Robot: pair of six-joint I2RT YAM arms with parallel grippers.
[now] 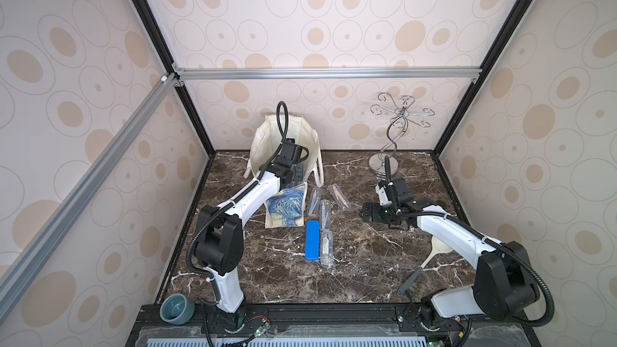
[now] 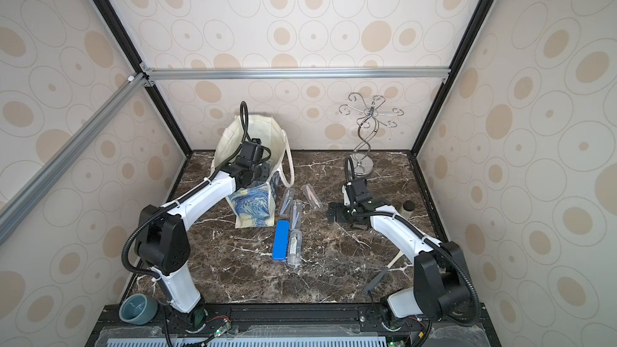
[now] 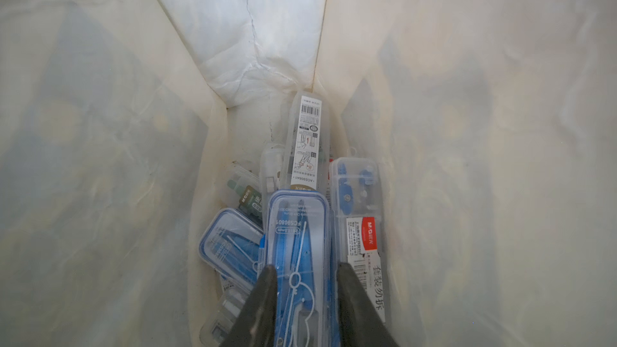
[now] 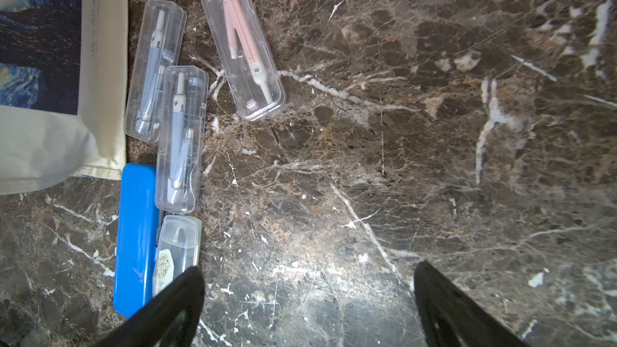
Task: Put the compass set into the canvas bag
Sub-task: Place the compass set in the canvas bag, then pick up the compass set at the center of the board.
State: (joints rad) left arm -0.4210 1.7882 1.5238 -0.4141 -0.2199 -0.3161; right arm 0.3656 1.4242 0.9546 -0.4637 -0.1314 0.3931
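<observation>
My left arm is down inside the canvas bag (image 1: 267, 135). It stands open-mouthed left of centre in both top views, with the starry-night print facing the lower edge of the frame. In the left wrist view my left fingers (image 3: 263, 298) flank a blue-rimmed compass set (image 3: 300, 228), one along each long side and right up against it. Pinching it or free of it, I cannot tell.

That set sits over a pile at the bottom of the bag. There's a second blue-rimmed case (image 3: 230, 245) beside it and a barcode-labelled clear case (image 3: 305, 141) beyond. A red-labelled case (image 3: 359, 201) with a blue compass lies along the other side, and a small green-tagged case (image 3: 243, 191) is half buried.

My right fingers (image 4: 177, 302) are spread wide with nothing between them, over bare surface (image 4: 367, 161).

Just right of the bag in a top view, more sets lie flat. A solid blue case (image 1: 312, 240) touches a frosted case (image 1: 326, 248). A grey-blue compass case (image 4: 153, 68) touches its twin case (image 4: 180, 138), and a pink compass case (image 4: 242, 41) lies near them, apart.

The surface is dark brown marble with white veins. A chrome swirl stand (image 1: 397, 131) rises right of centre at the back. A cream spatula (image 1: 424, 262) lies at lower right, partly under my right arm, and a teal bowl (image 1: 177, 308) sits at lower left. The walls are cream wallpaper with tan ovals, framed by aluminium bars.
</observation>
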